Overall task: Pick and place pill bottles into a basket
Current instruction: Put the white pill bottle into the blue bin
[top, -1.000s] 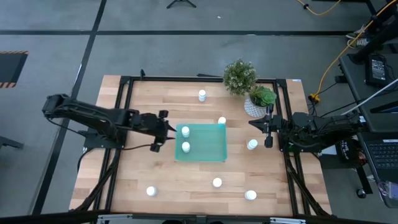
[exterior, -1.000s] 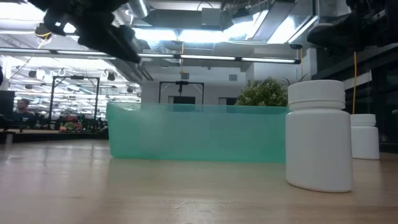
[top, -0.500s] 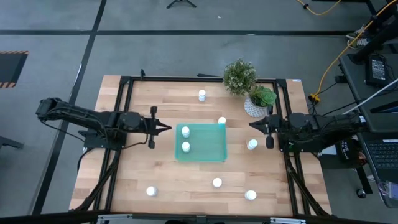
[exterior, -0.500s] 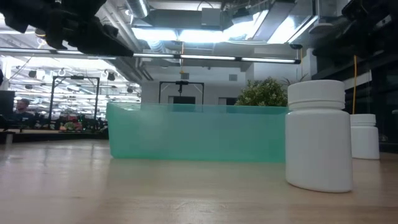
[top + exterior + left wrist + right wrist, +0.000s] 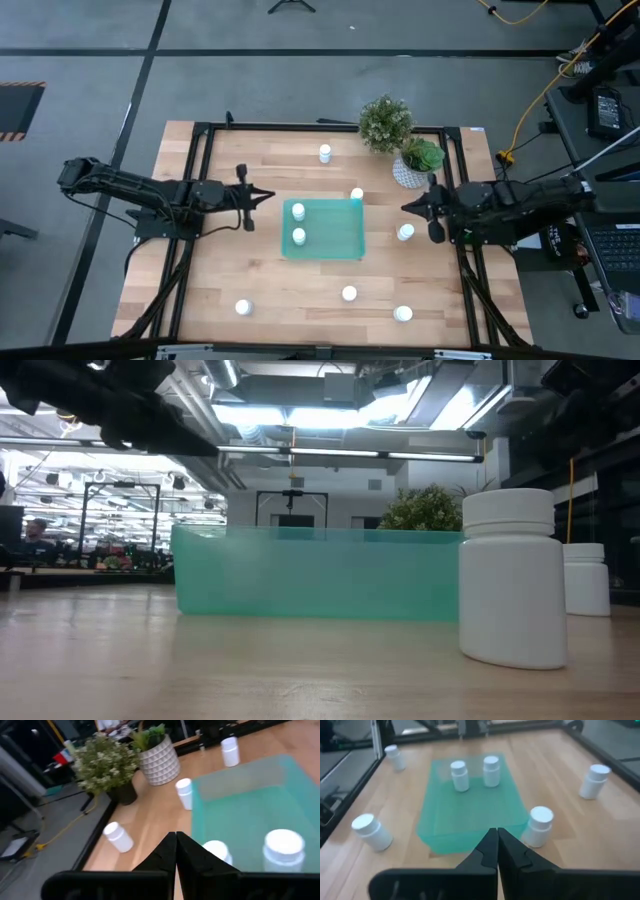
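The wooden table carries everything, and the teal basket sits at its middle. Its translucent plastic walls are low and look thin, so it will probably slide if nudged from the side.

Two pill bottles stand upright inside the basket at its left end, one beside the other. Six more stand loose on the wood: one at the far edge near the flowering plant, one touching or just beside the basket's far right corner, one just right of the basket and three toward the near edge. A white patterned plant pot stands near the right arm.

Each bottle is a small, stiff, smooth plastic cylinder with a slightly narrower round cap. Judged by size, they are light and easy to tip, and the glossy wall may slip. The safest hold looks to be across the body just below the cap, coming from above.

The left gripper hovers left of the basket, fingers pressed together and empty. The right gripper hangs just beside the bottle right of the basket, likewise closed on nothing.
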`<action>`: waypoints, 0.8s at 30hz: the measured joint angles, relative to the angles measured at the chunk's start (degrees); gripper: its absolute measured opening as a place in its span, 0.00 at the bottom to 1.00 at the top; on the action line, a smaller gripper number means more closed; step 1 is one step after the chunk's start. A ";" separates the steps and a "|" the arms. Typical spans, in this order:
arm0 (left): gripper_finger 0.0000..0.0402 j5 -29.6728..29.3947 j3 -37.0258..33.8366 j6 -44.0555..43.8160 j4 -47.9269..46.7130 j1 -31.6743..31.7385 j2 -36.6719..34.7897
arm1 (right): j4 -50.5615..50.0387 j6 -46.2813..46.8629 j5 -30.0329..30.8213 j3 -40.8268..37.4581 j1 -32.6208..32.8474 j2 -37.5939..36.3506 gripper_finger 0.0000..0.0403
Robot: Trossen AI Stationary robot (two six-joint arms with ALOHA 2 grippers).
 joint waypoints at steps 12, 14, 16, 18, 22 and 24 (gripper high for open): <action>0.02 -2.14 0.00 -4.89 0.01 0.00 0.00 | -10.06 3.82 5.47 11.26 8.18 11.73 0.00; 0.02 -2.14 0.00 -5.32 0.01 0.00 0.00 | -12.35 6.87 7.11 11.85 9.38 12.66 0.00; 0.01 -2.16 0.00 -5.16 0.23 0.00 0.01 | -15.83 11.27 9.43 12.80 10.43 13.68 0.00; 0.01 -2.15 0.00 -5.09 0.61 0.00 0.02 | -20.60 15.88 11.34 14.22 11.52 14.70 0.00; 0.01 -2.14 0.00 -5.50 0.84 0.00 0.02 | -31.18 25.20 12.36 17.22 13.08 16.77 0.00; 0.01 -2.14 0.00 -5.52 0.84 0.00 0.02 | -35.38 30.18 11.94 17.76 13.78 17.26 0.00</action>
